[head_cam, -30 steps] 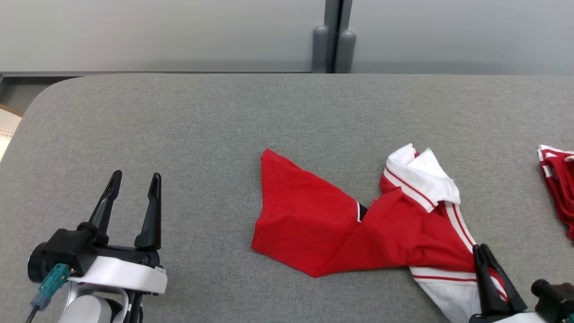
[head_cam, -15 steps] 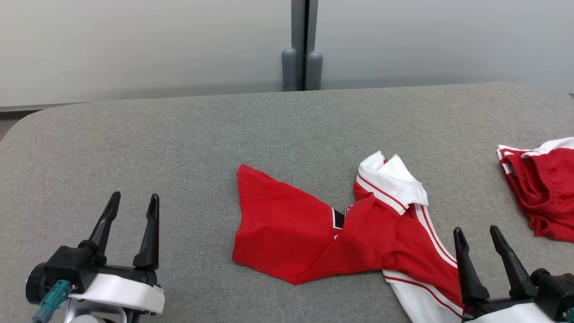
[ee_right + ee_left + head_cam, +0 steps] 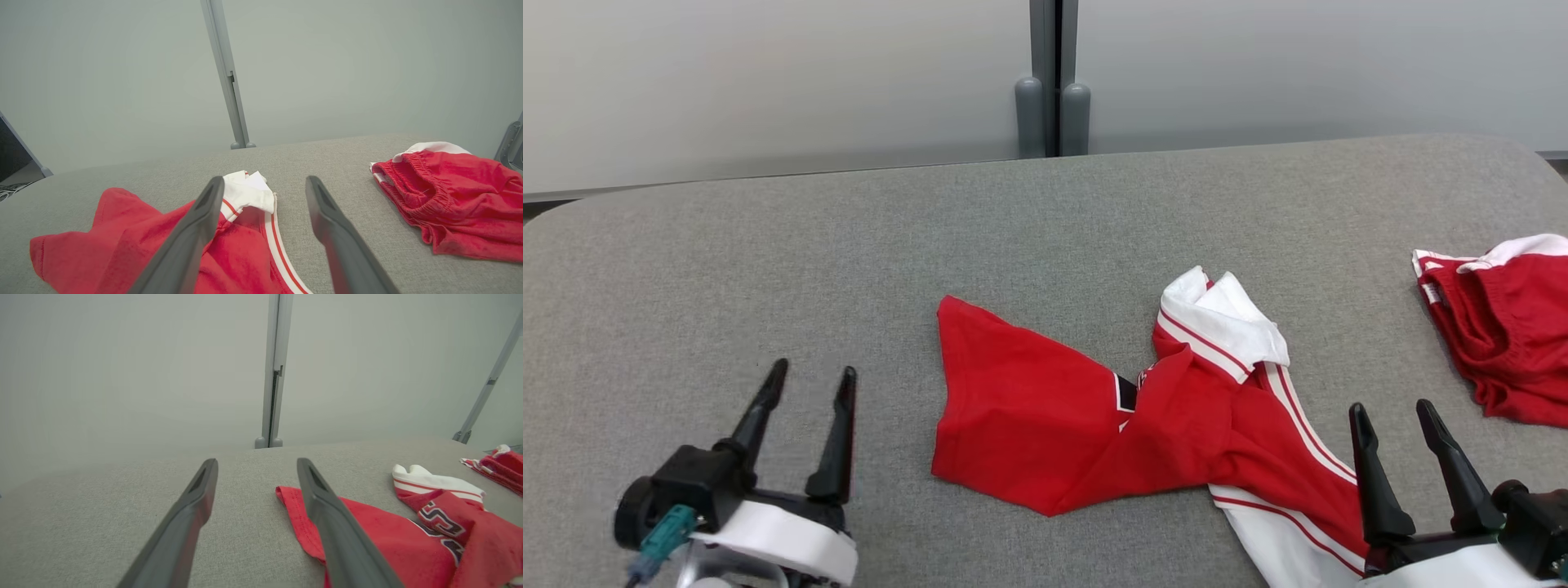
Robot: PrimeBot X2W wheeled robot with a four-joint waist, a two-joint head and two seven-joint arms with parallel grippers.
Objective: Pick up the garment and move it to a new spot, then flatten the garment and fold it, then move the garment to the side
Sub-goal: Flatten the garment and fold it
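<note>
The garment (image 3: 1094, 416) is a red shirt with a white collar and white striped sleeve, lying crumpled in the middle of the grey table (image 3: 849, 261). It also appears in the left wrist view (image 3: 388, 535) and the right wrist view (image 3: 135, 241). My left gripper (image 3: 813, 377) is open at the lower left, a short way left of the shirt's red hem. At the lower right my right gripper (image 3: 1392, 407) stands open beside the white sleeve, holding nothing; its left finger overlaps the shirt's edge.
A second red garment with a white waistband (image 3: 1503, 327) lies bunched at the table's right edge, seen also in the right wrist view (image 3: 449, 200). Grey wall panels with a vertical post (image 3: 1052, 82) stand behind the table.
My right gripper has opened and let go of the shirt's sleeve. The camera has turned right, bringing more of the second red garment into view. My left gripper sits slightly further right.
</note>
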